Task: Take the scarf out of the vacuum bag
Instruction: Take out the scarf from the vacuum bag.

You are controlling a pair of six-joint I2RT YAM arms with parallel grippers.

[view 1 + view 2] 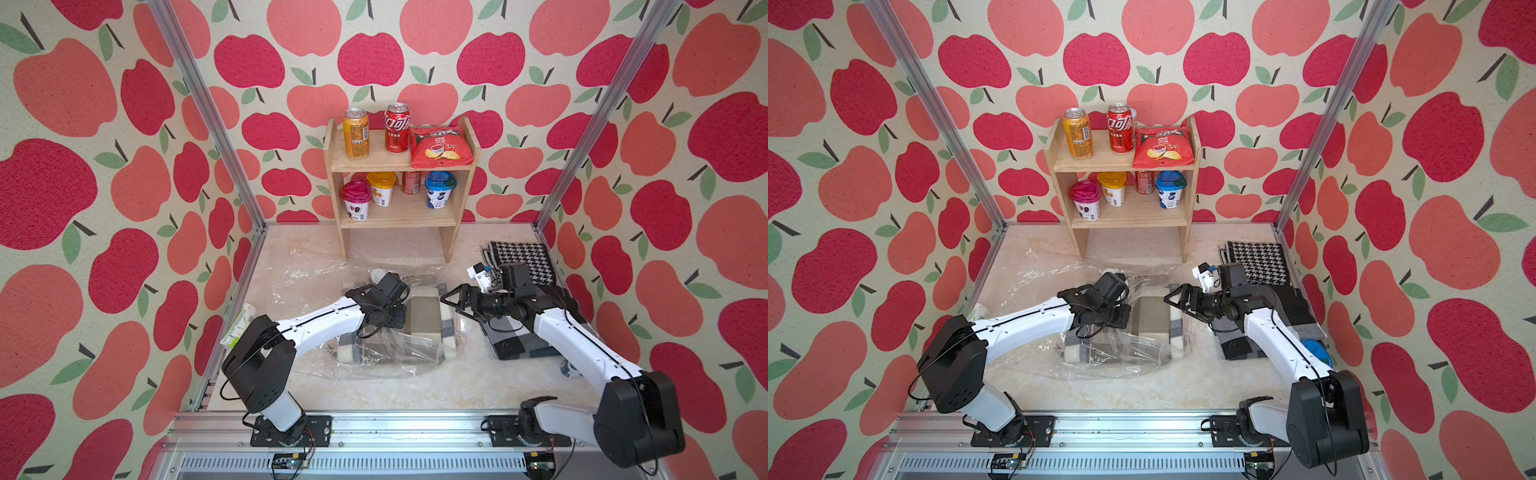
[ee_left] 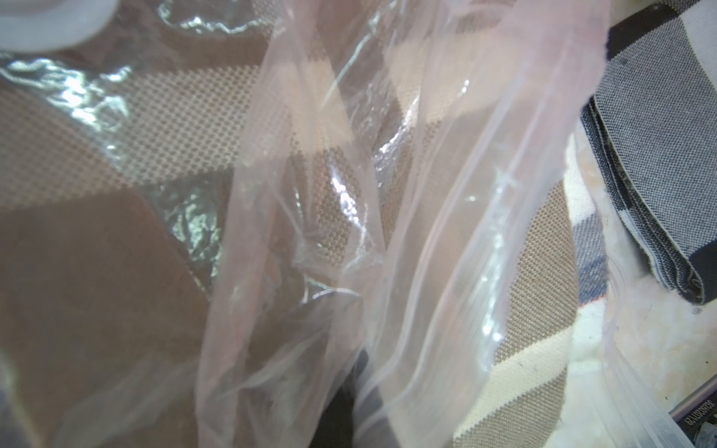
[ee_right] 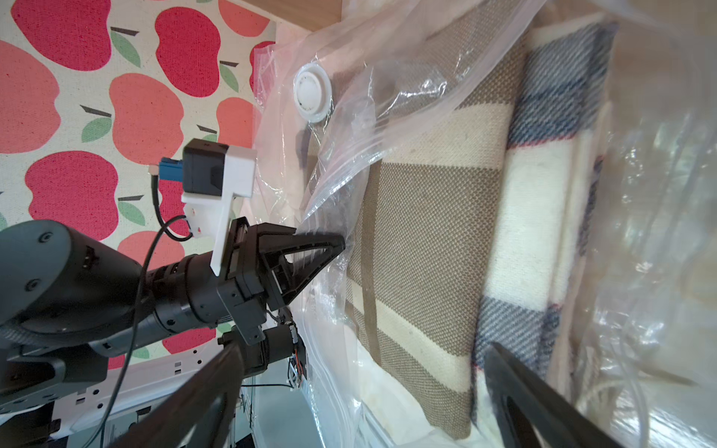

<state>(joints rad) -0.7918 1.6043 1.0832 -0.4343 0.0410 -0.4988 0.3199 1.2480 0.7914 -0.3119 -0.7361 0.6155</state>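
Note:
The clear vacuum bag [image 1: 307, 270] lies crumpled mid-table, its round white valve [image 3: 312, 93] on the upper face. Inside lies the folded scarf [image 1: 424, 316], tan and cream checks with a blue-grey plaid layer beside it [image 3: 543, 163]. My left gripper [image 1: 400, 316] is shut on the bag's upper film at the zip edge and holds it raised off the scarf; the right wrist view shows its tips [image 3: 333, 246] pinching the plastic. My right gripper [image 1: 446, 301] is open just right of the bag's mouth, pointing at the scarf [image 3: 426, 232], fingers spread [image 3: 361, 349] and touching nothing.
A wooden shelf [image 1: 401, 166] with cans, cups and a chips bag stands at the back. A houndstooth cloth [image 1: 519, 257] and a grey-black plaid cloth [image 1: 519, 345] lie on the right under the right arm. A green-and-white packet [image 1: 239, 328] sits at the left wall.

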